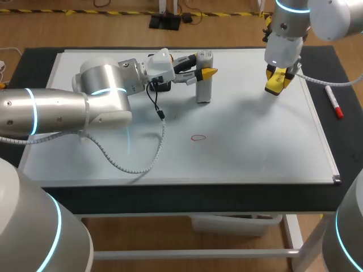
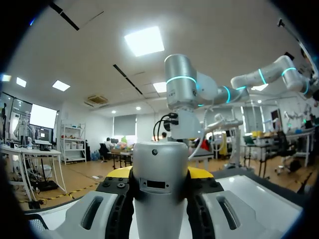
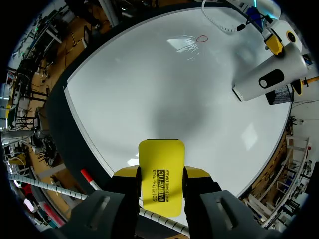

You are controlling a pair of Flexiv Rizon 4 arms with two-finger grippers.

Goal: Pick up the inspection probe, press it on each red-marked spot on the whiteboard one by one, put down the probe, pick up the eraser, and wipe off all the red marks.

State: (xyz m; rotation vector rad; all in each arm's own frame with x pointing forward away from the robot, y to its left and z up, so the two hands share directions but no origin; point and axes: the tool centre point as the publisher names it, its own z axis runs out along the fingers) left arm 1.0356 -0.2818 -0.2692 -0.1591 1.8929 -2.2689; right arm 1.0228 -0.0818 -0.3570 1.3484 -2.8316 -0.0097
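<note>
Probe [image 1: 204, 79]: pale grey cylinder with a smooth hard casing, stood upright on the whiteboard [image 1: 255, 147] near its far edge. Judged rigid and fairly light. The slick round shell could twist in a grip, so hold is best taken across the upper body. It is clamped there between the left jaws, one yellow tip on either side.

Eraser [image 1: 278, 80]: flat yellow block with rounded corners and a hard plastic back. The wiping face is not seen and is probably soft felt. Judged very light. It is gripped across its narrow width by the right jaws and held over the board's far right part; it does not touch the board.

Red mark [image 1: 198, 137]: one small thin oval at mid-board, well apart from both tools.

Whiteboard: glossy, flat and metal-framed, laid on a dark desk [image 1: 170, 195]. A marker [image 1: 333, 102] with a red end lies on the desk just beside the board's right edge.
</note>
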